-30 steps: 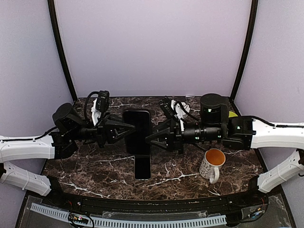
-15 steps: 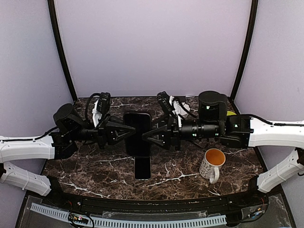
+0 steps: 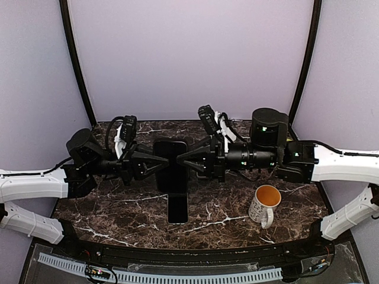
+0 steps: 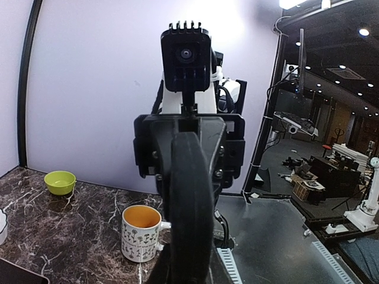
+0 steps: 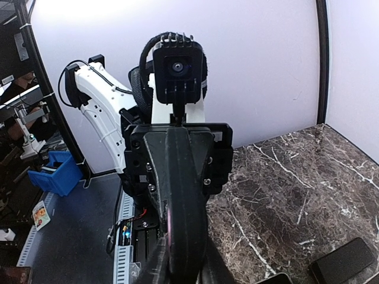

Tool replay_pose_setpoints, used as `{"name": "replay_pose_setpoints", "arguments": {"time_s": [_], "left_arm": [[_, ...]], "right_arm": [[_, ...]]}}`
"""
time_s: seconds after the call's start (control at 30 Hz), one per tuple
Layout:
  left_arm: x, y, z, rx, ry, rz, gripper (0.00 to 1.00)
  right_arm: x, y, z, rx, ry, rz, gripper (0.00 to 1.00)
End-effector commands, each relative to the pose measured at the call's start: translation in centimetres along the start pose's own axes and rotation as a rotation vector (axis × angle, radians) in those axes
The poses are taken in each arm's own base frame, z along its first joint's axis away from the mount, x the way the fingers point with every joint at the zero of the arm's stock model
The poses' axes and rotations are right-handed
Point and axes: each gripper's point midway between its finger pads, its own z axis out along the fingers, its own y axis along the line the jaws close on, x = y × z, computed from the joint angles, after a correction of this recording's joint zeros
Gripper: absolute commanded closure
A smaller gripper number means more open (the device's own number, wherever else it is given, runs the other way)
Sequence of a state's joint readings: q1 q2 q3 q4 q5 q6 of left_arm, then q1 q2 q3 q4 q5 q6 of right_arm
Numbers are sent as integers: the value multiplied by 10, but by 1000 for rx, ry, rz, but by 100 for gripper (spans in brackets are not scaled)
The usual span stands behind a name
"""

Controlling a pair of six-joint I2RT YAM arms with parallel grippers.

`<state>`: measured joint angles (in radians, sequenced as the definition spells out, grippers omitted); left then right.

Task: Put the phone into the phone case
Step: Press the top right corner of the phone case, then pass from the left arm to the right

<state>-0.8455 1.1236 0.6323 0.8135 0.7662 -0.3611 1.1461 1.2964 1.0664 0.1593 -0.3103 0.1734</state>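
Note:
A black phone case (image 3: 172, 165) with a glossy upper face hangs above the table between my two grippers. My left gripper (image 3: 157, 165) is shut on its left edge and my right gripper (image 3: 185, 161) is slightly open at its right edge. It shows edge-on as a thick rounded black rim in the left wrist view (image 4: 190, 201) and the right wrist view (image 5: 185, 213), where a thin glossy strip runs along one side. I cannot tell whether the phone sits inside it. A second black slab (image 3: 178, 208) lies flat on the marble, partly hidden under the case.
A patterned white mug (image 3: 265, 204) with an orange inside stands front right, also in the left wrist view (image 4: 141, 232). A green bowl (image 4: 60, 181) sits at the back right. Two dark flat shapes (image 5: 343, 260) lie low in the right wrist view.
My right arm has shifted a little upward along the case's right edge. The left arm and the slab on the table have stayed put.

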Motion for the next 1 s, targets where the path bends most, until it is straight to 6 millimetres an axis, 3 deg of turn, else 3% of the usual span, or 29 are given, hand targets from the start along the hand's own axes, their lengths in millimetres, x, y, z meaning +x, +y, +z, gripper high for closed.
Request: {"name": "replay_pose_setpoints", "arguments": {"time_s": [0.0,0.07,0.2,0.37,0.43,0.5,0.67,0.7,0.73,0.8,0.87,0.97], "left_arm": [[-25,-18,-4,36,-70,57,100],[-26,-17,-5,26,-77,59,100],[-27,-16,-6,18,-83,61,100],[-28,-16,-7,12,-90,64,100],[-28,-16,-7,14,-91,66,100],[-28,-16,-7,13,-90,64,100],[-27,-14,-6,4,-84,57,98],[-24,-9,-6,-20,-73,46,90],[-26,-6,-5,-34,-70,45,65],[-25,6,-4,-95,-49,46,35],[-25,24,-5,-202,-28,48,22],[-25,60,-15,-419,10,66,17]], "right_arm": [[-16,-8,-4,51,-51,-5,57],[-5,-11,1,52,-16,16,55],[11,-12,9,35,28,55,66],[23,-14,9,38,43,80,59],[24,-14,8,42,37,84,74],[24,-14,7,41,32,88,99],[24,-23,0,100,41,127,100],[26,-29,-3,133,50,144,100],[28,-34,-7,165,62,164,100],[35,-44,-14,234,98,211,100],[52,-54,-23,304,162,275,100],[81,-62,-32,363,255,395,100]]}}
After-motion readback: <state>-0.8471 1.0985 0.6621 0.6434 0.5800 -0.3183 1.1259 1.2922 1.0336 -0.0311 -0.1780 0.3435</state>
